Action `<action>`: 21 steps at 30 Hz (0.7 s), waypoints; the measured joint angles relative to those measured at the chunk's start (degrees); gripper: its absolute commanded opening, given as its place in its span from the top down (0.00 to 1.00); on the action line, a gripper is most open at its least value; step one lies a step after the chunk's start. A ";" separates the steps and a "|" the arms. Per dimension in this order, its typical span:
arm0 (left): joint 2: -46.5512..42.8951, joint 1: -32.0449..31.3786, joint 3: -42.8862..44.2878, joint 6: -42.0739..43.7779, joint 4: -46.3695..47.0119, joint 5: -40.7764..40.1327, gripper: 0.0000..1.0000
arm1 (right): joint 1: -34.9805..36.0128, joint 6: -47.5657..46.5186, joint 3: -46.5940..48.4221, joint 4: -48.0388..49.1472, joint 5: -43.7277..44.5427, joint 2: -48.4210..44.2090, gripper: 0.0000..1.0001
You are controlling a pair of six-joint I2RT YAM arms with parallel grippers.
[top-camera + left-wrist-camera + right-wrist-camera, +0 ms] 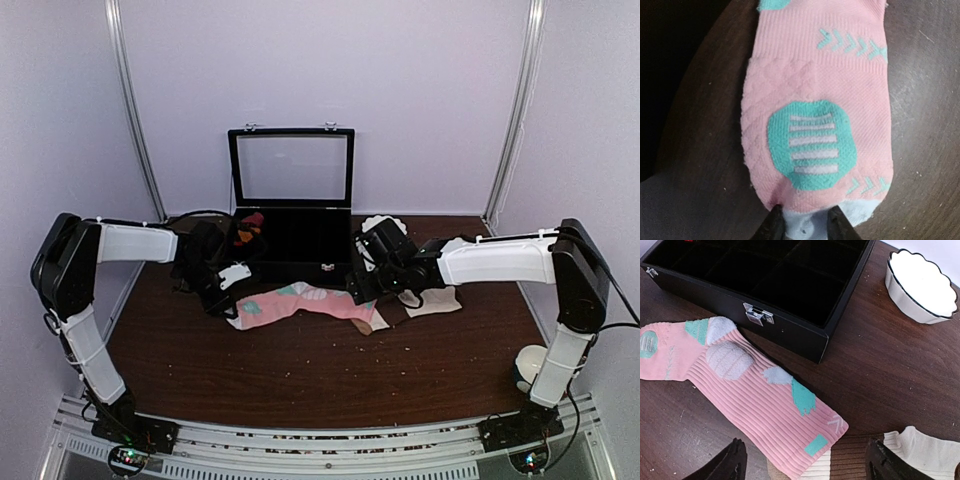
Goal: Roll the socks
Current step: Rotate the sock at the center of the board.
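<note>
Socks first: the pink sock [300, 303] lies flat on the table [300, 390], just in front of the black box [300, 271]. Its long axis runs left to right, and the right end sits a touch nearer the arm bases. The foot part, with the mint striped patch, points left. The ribbed part points right, and the white heel patches sit at the bend close to the box latch. The cream sock [437, 299] is at the pink one's right end, touching it or slightly under it. There's a tan-brown bit where they meet, and I honestly can't tell which sock it belongs to.

Both arms are posed like mirror images: elbows up and out at the sides, white forearms reaching inward, wrists down low at the table. The left gripper [807, 226] is at the sock's left end. Its fingers are drawn in close and pinch the pale blue tip, with fabric bunched between them. The right gripper [807, 462] hangs over the ribbed end with its fingers spread wide, one on each side, gripping nothing.

A white scalloped bowl [922, 287] sits just right of the box, well apart from the socks.
</note>
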 measured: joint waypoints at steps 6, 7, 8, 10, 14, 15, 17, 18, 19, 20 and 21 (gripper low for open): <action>-0.04 -0.31 1.44 0.52 -4.13 0.37 1.00 | 0.00 -1.88 0.00 -0.46 -0.07 0.02 0.20; -0.17 -0.33 1.73 0.61 -4.92 -0.02 1.00 | 0.00 -2.12 0.00 -0.46 -0.13 0.02 0.19; -0.44 -0.33 1.92 0.70 -5.38 -0.35 1.00 | 0.00 -2.58 0.00 -0.46 -0.24 0.02 0.19; -1.46 -0.33 2.84 0.90 -7.17 -1.31 1.00 | 0.00 -3.48 0.11 -0.55 -0.50 0.15 0.18; -4.87 -0.33 7.45 1.11 -10.86 -3.04 1.00 | 0.00 -4.46 1.40 -0.87 -1.25 1.57 0.18; -5.84 -0.33 9.42 1.18 -11.74 -3.56 1.00 | 0.00 -4.50 1.62 -0.92 -1.68 1.99 0.18; -7.52 -0.33 12.09 1.46 -12.74 -4.68 1.00 | 0.00 -4.46 1.62 -1.11 -2.19 2.27 0.17; -8.63 -0.33 13.25 1.79 -13.66 -5.33 1.00 | 0.00 -4.44 1.62 -1.27 -2.56 2.27 0.17; -9.70 -0.33 13.75 2.27 -14.40 -5.88 1.00 | 0.00 -4.44 1.62 -1.25 -2.93 2.27 0.17; -10.78 -0.33 13.86 2.78 -15.28 -6.36 1.00 | 0.02 -4.48 1.62 -1.20 -3.45 2.27 0.16; -11.85 -0.33 13.77 3.30 -16.41 -6.95 1.00 | 0.13 -4.68 1.62 -1.20 -4.07 2.27 0.16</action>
